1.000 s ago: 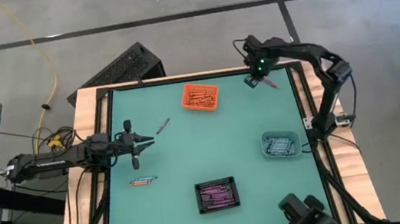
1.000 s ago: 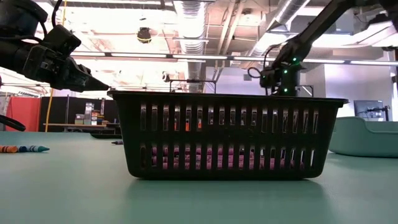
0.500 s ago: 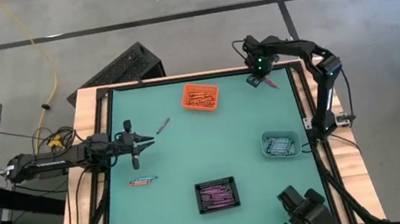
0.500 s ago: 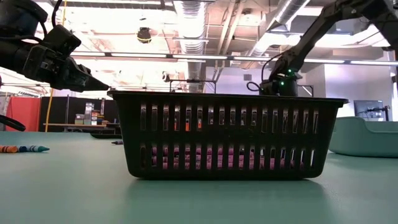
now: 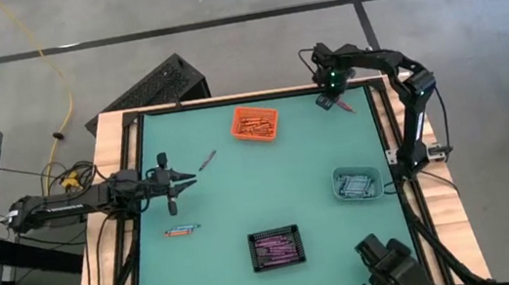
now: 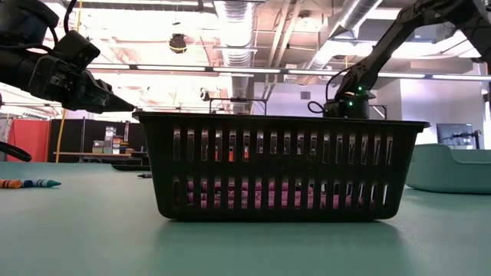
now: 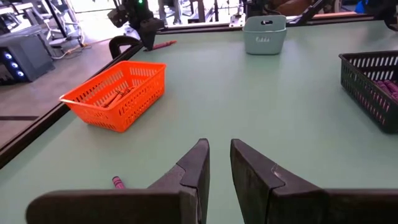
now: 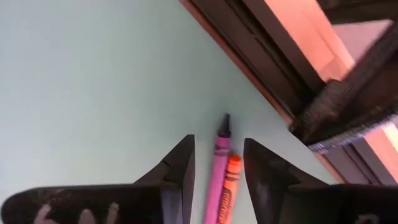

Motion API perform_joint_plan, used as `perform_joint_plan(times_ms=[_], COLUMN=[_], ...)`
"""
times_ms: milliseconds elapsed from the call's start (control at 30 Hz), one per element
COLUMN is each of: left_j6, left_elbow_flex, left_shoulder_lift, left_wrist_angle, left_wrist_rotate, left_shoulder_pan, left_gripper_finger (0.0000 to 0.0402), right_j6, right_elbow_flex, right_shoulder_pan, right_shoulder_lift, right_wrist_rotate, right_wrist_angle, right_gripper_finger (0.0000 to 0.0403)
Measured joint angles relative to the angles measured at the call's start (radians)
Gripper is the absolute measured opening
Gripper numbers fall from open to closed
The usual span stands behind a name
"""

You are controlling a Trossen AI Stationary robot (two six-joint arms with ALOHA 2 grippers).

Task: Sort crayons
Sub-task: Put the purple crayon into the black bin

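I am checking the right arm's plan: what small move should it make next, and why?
Probably close the right gripper. Its open fingers already straddle a purple crayon and an orange crayon lying side by side at the table's far corner; ideally shift slightly first to take one only.

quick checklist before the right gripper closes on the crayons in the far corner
1. Right gripper open: ok.
2. Purple crayon between the fingers: ok.
3. Only one crayon in the gap: not ok, an orange crayon lies against it.
4. Room beside the table frame: cannot tell.
5. Black bin holds purple ones: ok.
6. Left gripper far off, over the table's left side: ok.
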State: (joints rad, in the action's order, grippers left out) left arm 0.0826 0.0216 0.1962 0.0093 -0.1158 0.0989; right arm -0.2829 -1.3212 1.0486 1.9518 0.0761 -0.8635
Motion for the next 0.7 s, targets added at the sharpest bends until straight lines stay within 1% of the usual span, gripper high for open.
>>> perform_joint_plan(times_ms=[267, 433, 533, 700], left_j6=[0.000, 0.000, 0.000, 0.000], left_elbow_flex=[0.000, 0.000, 0.000, 0.000], left_shoulder_lift=[0.000, 0.000, 0.000, 0.000], left_wrist_angle=[0.000, 0.000, 0.000, 0.000], left_wrist_rotate=[0.000, 0.000, 0.000, 0.002], left_shoulder_pan=[0.000, 0.000, 0.000, 0.000], left_gripper_finger=[0.0054, 0.0054, 0.0054, 0.0054], right_j6=[-0.005, -0.031, -0.056, -0.059], right_elbow_flex=[0.000, -0.006, -0.010, -0.003], right_shoulder_pan=[0.002, 0.003, -0.005, -0.019], right_shoulder_lift=[0.002, 0.054, 0.083, 0.064], right_wrist_rotate=[-0.027, -0.029, -0.022, -0.008], right_wrist_angle=[-0.008, -0.025, -0.035, -0.029], right_gripper_finger=[0.0127, 0.0121, 0.0105, 0.0061])
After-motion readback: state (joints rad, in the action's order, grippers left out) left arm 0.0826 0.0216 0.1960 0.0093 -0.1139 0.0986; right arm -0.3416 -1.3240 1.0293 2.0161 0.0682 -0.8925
